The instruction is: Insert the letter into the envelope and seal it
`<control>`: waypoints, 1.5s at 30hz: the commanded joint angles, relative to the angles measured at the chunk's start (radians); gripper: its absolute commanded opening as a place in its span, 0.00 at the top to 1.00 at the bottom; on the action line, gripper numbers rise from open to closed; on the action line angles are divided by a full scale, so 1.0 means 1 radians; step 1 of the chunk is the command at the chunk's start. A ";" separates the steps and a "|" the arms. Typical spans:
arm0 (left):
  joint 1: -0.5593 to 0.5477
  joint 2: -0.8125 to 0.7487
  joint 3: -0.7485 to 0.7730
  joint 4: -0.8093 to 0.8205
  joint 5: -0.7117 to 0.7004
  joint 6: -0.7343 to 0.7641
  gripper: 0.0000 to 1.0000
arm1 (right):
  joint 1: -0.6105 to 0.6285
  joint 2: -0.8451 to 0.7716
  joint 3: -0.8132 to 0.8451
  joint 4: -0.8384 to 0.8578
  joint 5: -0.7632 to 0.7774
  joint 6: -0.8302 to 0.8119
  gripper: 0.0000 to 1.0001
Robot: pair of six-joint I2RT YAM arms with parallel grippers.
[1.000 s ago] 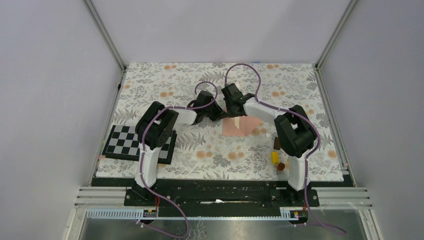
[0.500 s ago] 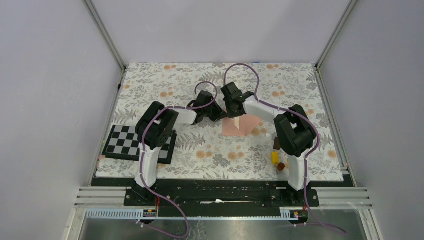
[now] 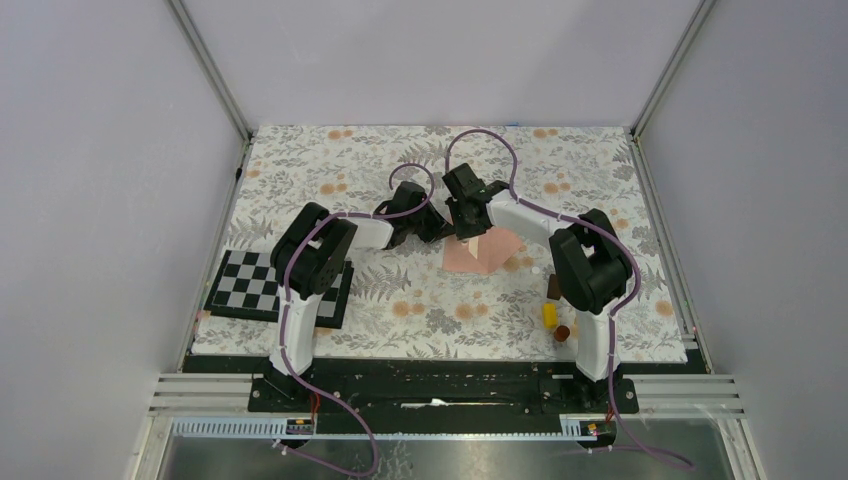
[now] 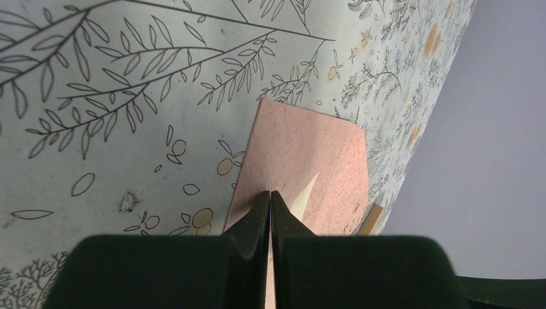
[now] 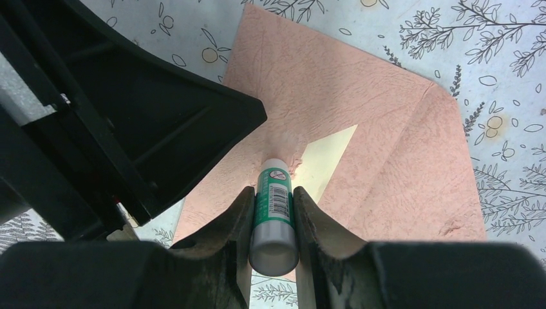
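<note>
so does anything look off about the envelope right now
Slightly. The envelope isn't closed flush: a cream wedge shows where its flaps meet. The pink paper looks scuffed and whitish just past the glue stick held in the right claw.

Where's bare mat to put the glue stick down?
Free: mat between checkerboard and envelope; far strip along the back wall. Crowded: around the envelope where left arm and right arm meet; yellow block and brown bits beside the right arm.
</note>
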 commanded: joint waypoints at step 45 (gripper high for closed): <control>0.023 0.053 -0.033 -0.082 -0.061 0.009 1.00 | 0.015 -0.075 -0.086 -0.123 -0.050 0.013 1.00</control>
